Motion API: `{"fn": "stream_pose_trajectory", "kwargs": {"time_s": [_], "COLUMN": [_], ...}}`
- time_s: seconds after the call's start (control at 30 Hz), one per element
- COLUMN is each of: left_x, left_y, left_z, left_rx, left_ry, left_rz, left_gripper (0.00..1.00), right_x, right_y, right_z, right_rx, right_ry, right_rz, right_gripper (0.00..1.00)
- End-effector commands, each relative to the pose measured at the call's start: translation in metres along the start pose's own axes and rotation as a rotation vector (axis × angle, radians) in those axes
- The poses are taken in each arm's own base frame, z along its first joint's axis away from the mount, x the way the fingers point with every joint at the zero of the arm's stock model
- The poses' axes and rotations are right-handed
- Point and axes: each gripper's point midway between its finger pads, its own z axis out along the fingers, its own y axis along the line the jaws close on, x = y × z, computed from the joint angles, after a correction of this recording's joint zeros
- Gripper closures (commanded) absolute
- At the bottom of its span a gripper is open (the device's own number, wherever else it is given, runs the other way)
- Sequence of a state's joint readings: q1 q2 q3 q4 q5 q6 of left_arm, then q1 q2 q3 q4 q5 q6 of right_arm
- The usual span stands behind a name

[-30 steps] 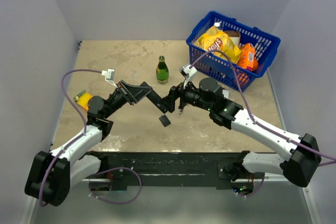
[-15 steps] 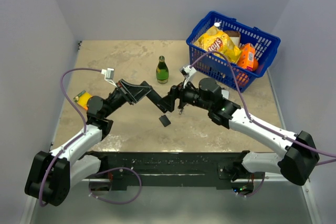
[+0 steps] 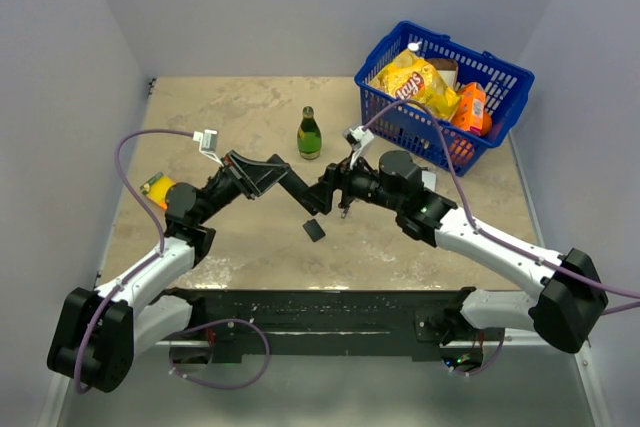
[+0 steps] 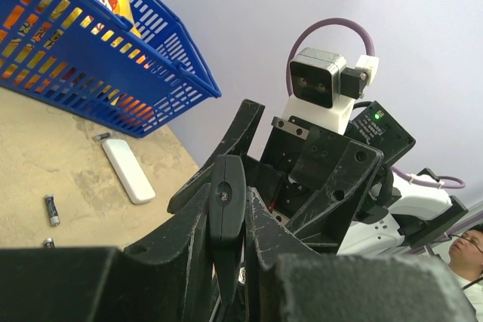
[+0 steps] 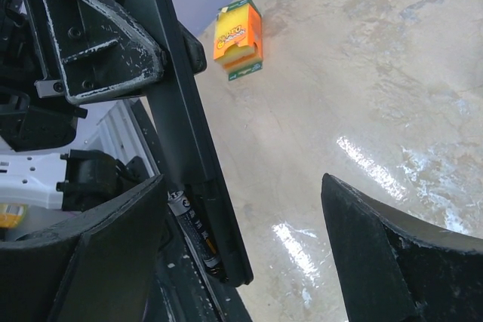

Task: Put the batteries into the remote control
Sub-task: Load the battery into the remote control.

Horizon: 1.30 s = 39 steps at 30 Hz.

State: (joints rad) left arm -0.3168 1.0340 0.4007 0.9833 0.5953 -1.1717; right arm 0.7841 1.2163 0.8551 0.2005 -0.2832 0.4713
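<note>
left jaws clenched on the remote (image 3: pixel 294 190), held off the surface (image 4: pixel 45 148). right jaws spread, empty, straddling its open bay. one battery (image 5: pixel 193 228) looks seated there. spare batteries (image 4: pixel 51 210) lie beyond. likely next: right fetches one and seats it alongside.

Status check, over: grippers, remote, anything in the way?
Left gripper shut on remote control, held aloft. Right gripper open at its end. One battery already loaded. Nothing seen in the way.
</note>
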Motion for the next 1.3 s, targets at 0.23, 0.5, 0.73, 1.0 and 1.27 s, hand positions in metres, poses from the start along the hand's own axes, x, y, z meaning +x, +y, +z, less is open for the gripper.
{"fn": "stream_pose_trajectory", "kwargs": {"time_s": [0.23,0.5,0.73,1.0,1.27], "left_x": [-0.010,-0.010,-0.012,-0.020,-0.029], "left_y": [-0.017,-0.020,-0.024,-0.031,-0.042], "left_z": [0.003,0.003,0.003,0.003,0.005], "left_rx": [0.064,0.072,0.083,0.096,0.134], "left_ry": [-0.038,-0.037,-0.045,-0.077,-0.110], "left_rz": [-0.001,0.004,0.008,0.012,0.009], "left_gripper": [1.00,1.00,1.00,1.00,1.00], "right_x": [-0.024,-0.021,-0.014,0.004,0.016], "right_y": [0.009,0.009,0.008,-0.002,-0.011], "right_z": [-0.011,-0.008,-0.005,-0.002,-0.004], "right_rx": [-0.015,-0.024,-0.033,-0.012,0.018], "right_ry": [-0.069,-0.066,-0.046,-0.002,0.016], "right_rz": [-0.015,-0.002,0.006,0.030,0.044], "right_gripper": [0.16,0.16,0.16,0.16,0.16]}}
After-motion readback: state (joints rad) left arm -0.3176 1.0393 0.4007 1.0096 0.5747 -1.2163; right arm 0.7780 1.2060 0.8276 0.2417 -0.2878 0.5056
